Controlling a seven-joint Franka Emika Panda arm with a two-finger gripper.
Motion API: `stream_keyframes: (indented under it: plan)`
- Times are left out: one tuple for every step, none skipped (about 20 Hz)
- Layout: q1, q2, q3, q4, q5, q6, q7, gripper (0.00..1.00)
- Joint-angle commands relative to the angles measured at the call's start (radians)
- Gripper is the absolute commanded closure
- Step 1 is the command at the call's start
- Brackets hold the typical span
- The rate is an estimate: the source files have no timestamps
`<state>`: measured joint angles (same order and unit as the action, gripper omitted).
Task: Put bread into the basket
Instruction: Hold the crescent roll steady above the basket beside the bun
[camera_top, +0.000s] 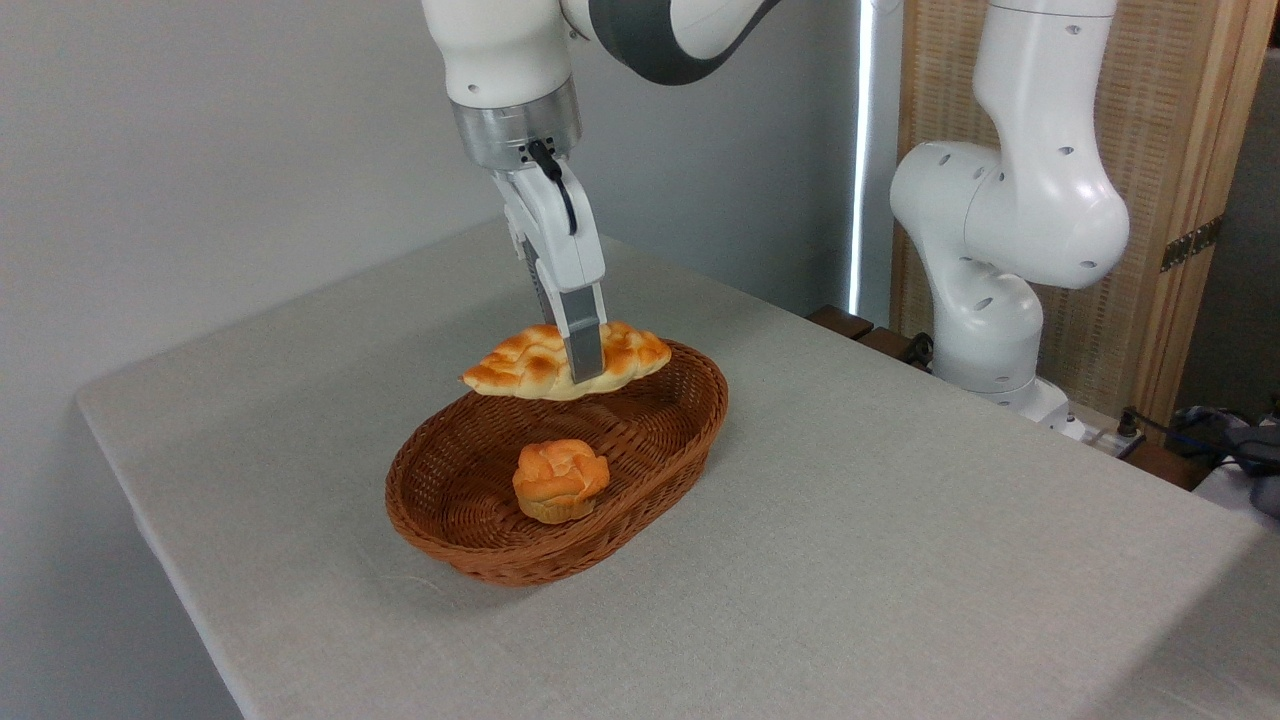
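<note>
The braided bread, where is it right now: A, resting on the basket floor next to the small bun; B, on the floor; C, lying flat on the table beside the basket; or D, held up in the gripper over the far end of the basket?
D: the gripper is shut on the braided bread, holding it clear above the far end of the basket, not on its floor.

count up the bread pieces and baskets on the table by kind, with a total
braided loaf: 1, held in the pincer above the basket
muffin-shaped bun: 1, in the basket
wicker basket: 1
total: 3
</note>
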<state>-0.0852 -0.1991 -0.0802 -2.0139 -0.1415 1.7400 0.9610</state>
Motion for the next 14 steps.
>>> stream_keyframes:
  plan:
    - [0.001, -0.011, -0.001, -0.009, -0.006, 0.015, -0.008, 0.18]
    - [0.001, -0.011, -0.001, -0.009, -0.006, 0.015, -0.008, 0.18]
    - [0.001, -0.011, -0.001, -0.009, -0.006, 0.016, -0.008, 0.16]
    - [0.001, -0.011, -0.001, -0.009, -0.006, 0.015, -0.008, 0.15]
    - [0.001, -0.011, -0.001, -0.011, -0.006, 0.015, -0.008, 0.15]
    - [0.001, -0.011, -0.001, -0.009, -0.006, 0.015, -0.008, 0.15]
    - [0.001, -0.011, -0.001, -0.009, -0.006, 0.016, -0.008, 0.13]
    - [0.001, -0.011, -0.001, -0.009, -0.006, 0.016, -0.008, 0.11]
    - [0.001, -0.011, -0.001, -0.009, -0.006, 0.016, -0.008, 0.10]
    - [0.001, -0.011, -0.001, -0.009, -0.006, 0.016, -0.008, 0.07]
    - [0.001, -0.011, -0.001, -0.009, -0.006, 0.016, -0.008, 0.06]
    - [0.001, -0.011, -0.001, -0.009, -0.006, 0.016, -0.008, 0.03]
    - [0.001, -0.011, -0.001, -0.009, -0.006, 0.015, -0.008, 0.02]
    - [0.001, -0.011, -0.001, -0.009, -0.004, 0.016, -0.008, 0.00]
